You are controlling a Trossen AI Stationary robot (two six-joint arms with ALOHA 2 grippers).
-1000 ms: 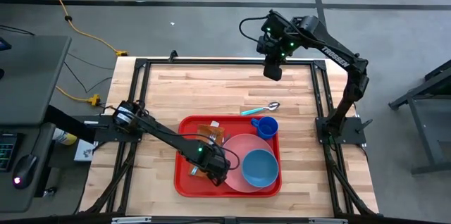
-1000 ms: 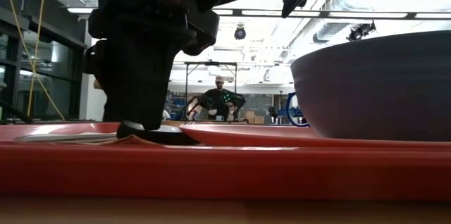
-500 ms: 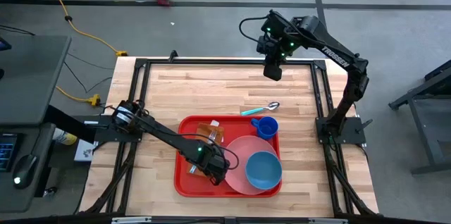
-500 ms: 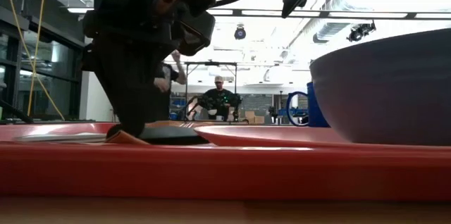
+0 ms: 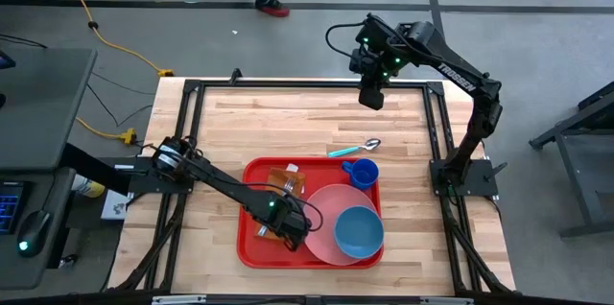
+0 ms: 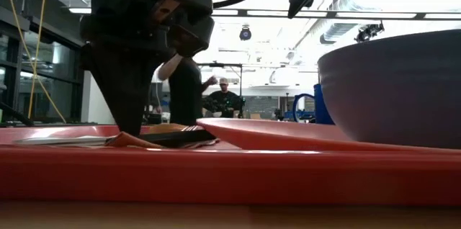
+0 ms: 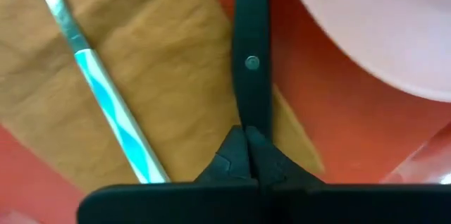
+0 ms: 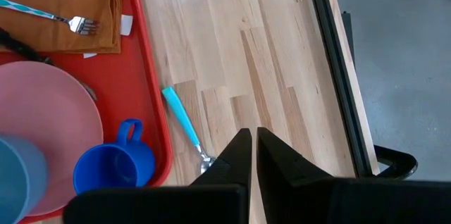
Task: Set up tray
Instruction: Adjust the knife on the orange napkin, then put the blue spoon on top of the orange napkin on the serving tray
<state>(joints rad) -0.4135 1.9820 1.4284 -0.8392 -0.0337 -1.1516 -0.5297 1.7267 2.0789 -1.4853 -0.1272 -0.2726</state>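
Left gripper [image 7: 251, 76] clenched empty over napkin [image 7: 162, 76]; fork [image 7: 106, 104] plain in both wrist views.

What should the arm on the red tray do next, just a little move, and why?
Probably lift the left gripper slightly. Its fingers are shut down at the brown napkin's edge, beside the pink plate on the tray, so a small rise would show whether the napkin comes along with the knife.
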